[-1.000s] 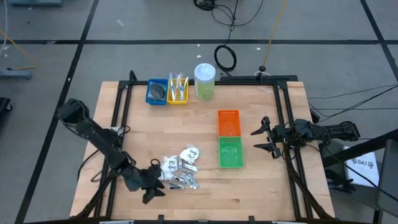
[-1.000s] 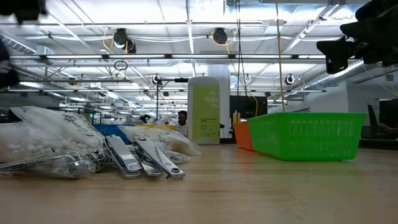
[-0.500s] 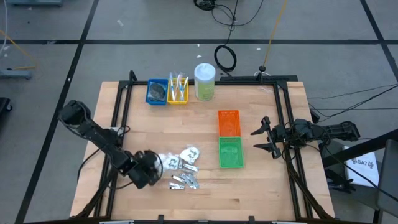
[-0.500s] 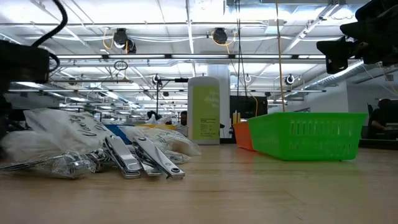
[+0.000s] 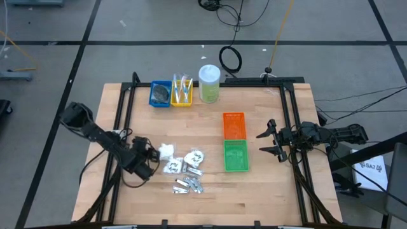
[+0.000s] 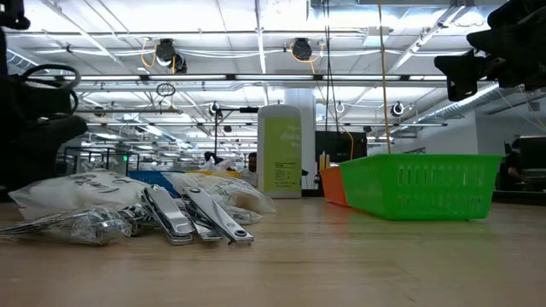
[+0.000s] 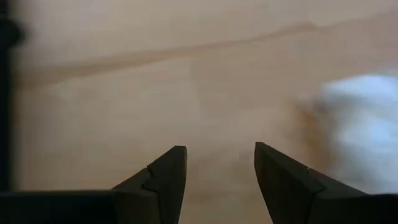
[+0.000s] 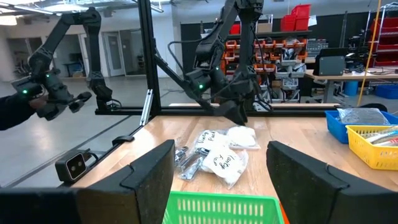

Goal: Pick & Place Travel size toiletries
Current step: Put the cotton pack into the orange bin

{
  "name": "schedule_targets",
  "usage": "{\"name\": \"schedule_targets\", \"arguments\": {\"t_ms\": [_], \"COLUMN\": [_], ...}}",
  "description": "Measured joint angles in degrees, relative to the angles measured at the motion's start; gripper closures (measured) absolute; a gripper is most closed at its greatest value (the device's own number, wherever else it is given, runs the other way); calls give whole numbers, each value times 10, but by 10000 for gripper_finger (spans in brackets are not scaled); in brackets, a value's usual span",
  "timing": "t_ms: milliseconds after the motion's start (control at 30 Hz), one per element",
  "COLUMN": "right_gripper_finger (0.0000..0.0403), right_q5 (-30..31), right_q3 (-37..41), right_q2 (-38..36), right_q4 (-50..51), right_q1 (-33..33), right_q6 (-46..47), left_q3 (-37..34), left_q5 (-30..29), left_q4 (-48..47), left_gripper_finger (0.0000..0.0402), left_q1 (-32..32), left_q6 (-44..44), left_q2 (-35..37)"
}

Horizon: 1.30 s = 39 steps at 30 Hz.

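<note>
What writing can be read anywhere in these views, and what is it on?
"SA7": on the white sign beyond the table's right edge in the high view. This is a likely reading, and the characters after it are too blurred to read.
White packets: dark cursive print, too blurred to read in any view.
Tall jar: no lettering can be made out.

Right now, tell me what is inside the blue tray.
The blue tray holds a dark grey bundle, seemingly the round pads; anything beneath it is hidden.
</note>
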State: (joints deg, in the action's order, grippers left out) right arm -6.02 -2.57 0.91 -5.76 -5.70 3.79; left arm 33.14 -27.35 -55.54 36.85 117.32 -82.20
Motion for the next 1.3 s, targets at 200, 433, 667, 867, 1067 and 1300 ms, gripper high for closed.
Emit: {"name": "schedule_targets", "arguments": {"t_ms": [200,433,667,867,1067,1300], "right_gripper_finger": [161,161,161,161,161,161], "right_q5": [0,0,0,0,0,0], "right_q3": [0,0,0,0,0,0], "right_q2": [0,0,0,0,0,0], "right_q4": [0,0,0,0,0,0], "right_q1": [0,0,0,0,0,0], "right_q6": [0,0,0,0,0,0], "left_q3": [48,136,131,107,78,55], "left_q5": [-4,-50,25,49,65,118], "left_q4": [-1,-10,51,87,139,158], "left_gripper_finger": [215,215,215,207,168,133], "left_q1": [-19,-42,-91,-136,-174,-206], "left_q6": [-146,-314,-363,-372,-390,-390], "left_q2": [23,33,25,17,7,-21]}}
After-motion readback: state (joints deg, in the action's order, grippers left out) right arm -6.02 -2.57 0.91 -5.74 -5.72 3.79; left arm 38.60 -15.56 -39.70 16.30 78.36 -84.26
